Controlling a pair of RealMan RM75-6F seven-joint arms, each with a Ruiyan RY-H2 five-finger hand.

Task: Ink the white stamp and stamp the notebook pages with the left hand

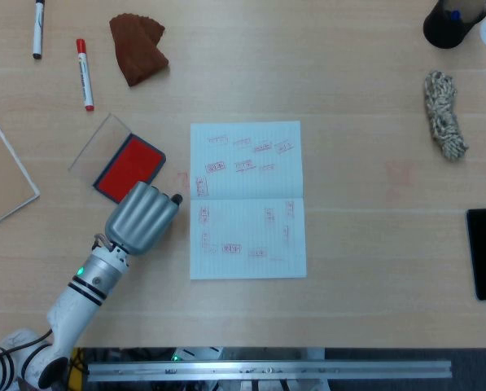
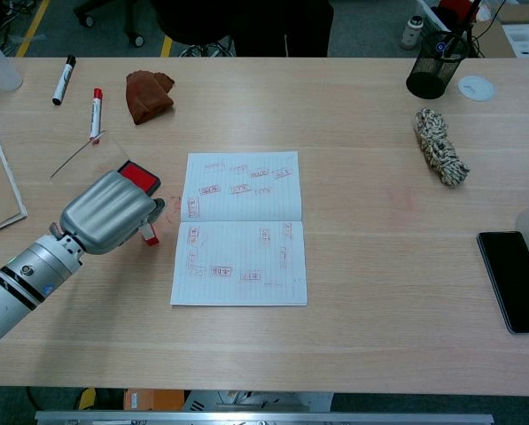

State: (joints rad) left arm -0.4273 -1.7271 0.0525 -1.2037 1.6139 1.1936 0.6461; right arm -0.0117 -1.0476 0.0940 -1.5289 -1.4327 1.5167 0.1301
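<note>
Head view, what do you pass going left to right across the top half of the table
Black marker → red marker → brown cloth → open notebook → rope bundle, with the black pen cup above it at much the same place.

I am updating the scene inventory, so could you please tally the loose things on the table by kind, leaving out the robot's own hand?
Markers: 2, black cap, red cap
Cloths: 1
Ink pads: 1
Notebooks: 1
Stamps: 1, partly hidden under the left hand
Rope bundles: 1
Pen cups: 1
Phones: 1
Boards at the left edge: 1
Bottles: 1
White discs: 1
Total: 12
</note>
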